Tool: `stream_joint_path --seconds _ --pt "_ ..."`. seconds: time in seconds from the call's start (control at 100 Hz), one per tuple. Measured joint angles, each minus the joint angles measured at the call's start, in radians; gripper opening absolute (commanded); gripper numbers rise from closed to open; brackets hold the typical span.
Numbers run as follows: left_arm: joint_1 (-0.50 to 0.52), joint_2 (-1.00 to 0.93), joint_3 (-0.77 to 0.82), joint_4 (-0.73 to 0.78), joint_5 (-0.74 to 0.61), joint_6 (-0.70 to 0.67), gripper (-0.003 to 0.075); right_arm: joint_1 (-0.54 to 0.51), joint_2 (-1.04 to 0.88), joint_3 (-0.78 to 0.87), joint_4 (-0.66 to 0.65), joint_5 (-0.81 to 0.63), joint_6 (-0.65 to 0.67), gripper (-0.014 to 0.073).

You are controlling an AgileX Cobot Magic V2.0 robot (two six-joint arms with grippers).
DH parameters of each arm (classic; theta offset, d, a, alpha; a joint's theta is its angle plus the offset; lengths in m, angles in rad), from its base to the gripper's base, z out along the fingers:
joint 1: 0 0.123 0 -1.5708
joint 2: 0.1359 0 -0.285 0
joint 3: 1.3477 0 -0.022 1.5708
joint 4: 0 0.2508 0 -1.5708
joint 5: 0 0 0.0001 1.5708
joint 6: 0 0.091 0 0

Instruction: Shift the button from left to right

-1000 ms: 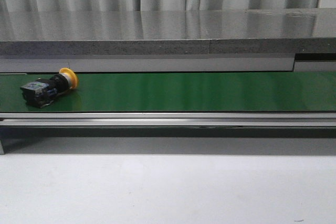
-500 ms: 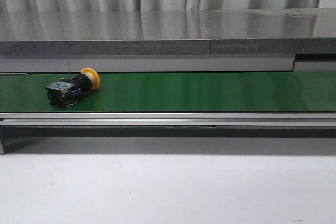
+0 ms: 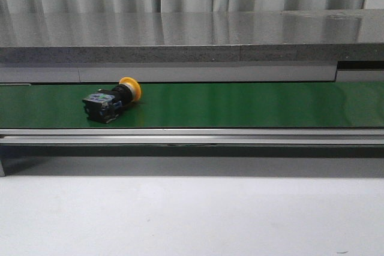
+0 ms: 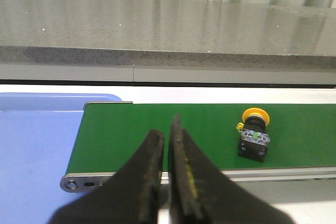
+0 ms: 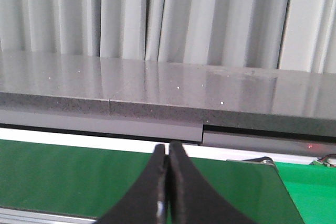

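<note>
Both sets of jaws are pinched shut on nothing. The left gripper (image 4: 167, 129) is the nearer one: the button (image 3: 112, 98) lies tipped over on the green belt (image 3: 252, 105) (left part), black body nearer, yellow cap pointing away.

Glossy green belt (image 3: 252, 105), polished speckled stone ledge (image 3: 192, 34) — brushed metal rail (image 3: 192, 135)

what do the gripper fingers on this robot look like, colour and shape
Only the wrist views show them. The left gripper has two matte black fingers, broad at the base and tapering to narrow tips, with a yellowish strip along one inner edge. The right gripper has the same black tapered shape. No cables visible.
</note>
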Motion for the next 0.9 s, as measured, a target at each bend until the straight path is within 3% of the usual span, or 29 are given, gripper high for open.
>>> stream_joint_path --seconds 0.3,0.61,0.9 --pt "0.0 0.0 0.0 0.0 0.0 0.001 0.0005 0.0 0.079 -0.242 0.0 0.286 0.0 -0.0068" --pt "0.0 0.0 0.0 0.0 0.0 0.001 0.0005 0.0 0.472 -0.587 0.0 0.613 0.0 -0.0068" --pt "0.0 0.0 0.0 0.0 0.0 0.001 0.0005 0.0 0.808 -0.756 0.101 0.69 0.0 -0.0068"
